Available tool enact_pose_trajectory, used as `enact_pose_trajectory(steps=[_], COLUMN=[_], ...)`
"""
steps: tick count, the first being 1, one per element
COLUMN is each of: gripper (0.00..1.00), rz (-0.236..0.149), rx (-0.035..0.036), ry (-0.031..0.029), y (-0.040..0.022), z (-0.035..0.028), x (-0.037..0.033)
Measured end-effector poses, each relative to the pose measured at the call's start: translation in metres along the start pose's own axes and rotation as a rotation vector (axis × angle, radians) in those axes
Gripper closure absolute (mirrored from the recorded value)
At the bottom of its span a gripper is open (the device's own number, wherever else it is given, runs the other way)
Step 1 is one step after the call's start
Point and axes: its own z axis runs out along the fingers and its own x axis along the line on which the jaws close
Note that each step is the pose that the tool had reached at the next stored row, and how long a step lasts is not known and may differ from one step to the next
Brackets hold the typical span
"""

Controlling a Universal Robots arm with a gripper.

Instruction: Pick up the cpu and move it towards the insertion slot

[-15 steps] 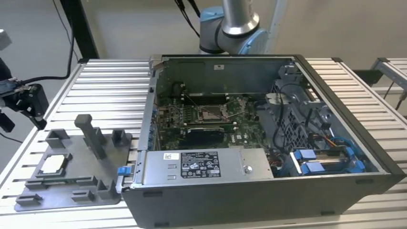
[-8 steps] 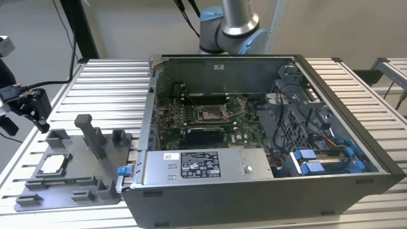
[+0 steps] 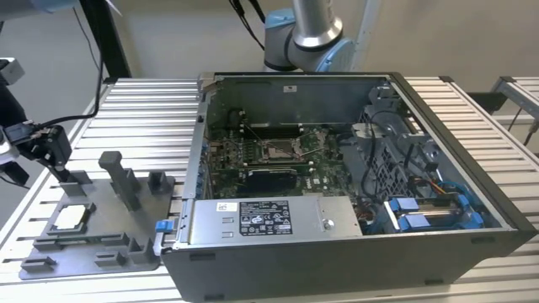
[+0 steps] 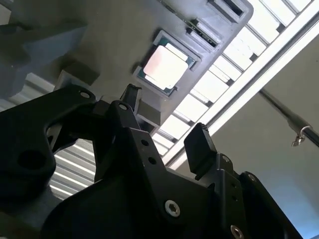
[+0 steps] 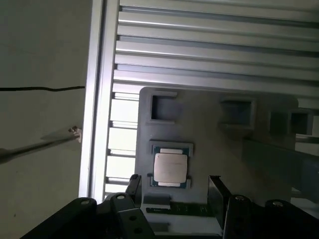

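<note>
Surface: slatted aluminium table (image 3: pixel 135 113), plain pale wall behind. An open PC case (image 3: pixel 337 265) sits mid-table. The power supply (image 3: pixel 269 218) inside carries 2 white-and-black labels; I can't read the print. A grey fixture tray (image 3: pixel 101 218) sits at the exterior view's left, just beside the case, with upright posts on it. The cpu (image 3: pixel 72 216) lies flat in a tray pocket, silver top up, untouched. The gripper (image 3: pixel 57 165) hovers over the tray with its 2 fingers (image 5: pixel 215 186) spread and nothing between them; both wrist views show the gripper (image 4: pixel 164 122) (image 5: pixel 174 186) near the cpu (image 4: pixel 164 66) (image 5: pixel 170 168). The insertion slot (image 3: pixel 278 149) sits on the green motherboard (image 3: pixel 320 180), well apart from the gripper, with the case wall between.
</note>
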Motion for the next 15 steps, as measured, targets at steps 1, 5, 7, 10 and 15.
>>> enact_pose_trajectory(steps=[1, 5, 7, 10, 15], gripper=[1.0, 1.0, 1.0, 1.0, 0.0], rz=[0.0, 0.0, 0.0, 0.0, 0.0], rx=[0.0, -0.0001, 0.0, 0.0, 0.0], ry=[-0.0002, -0.0005, -0.0005, -0.0005, -0.0006], y=[-0.0001, -0.0003, -0.0005, -0.0007, -0.001], z=[0.0019, 0.0092, 0.0127, 0.0182, 0.0274], x=[0.0001, 0.0005, 0.0006, 0.0009, 0.0013])
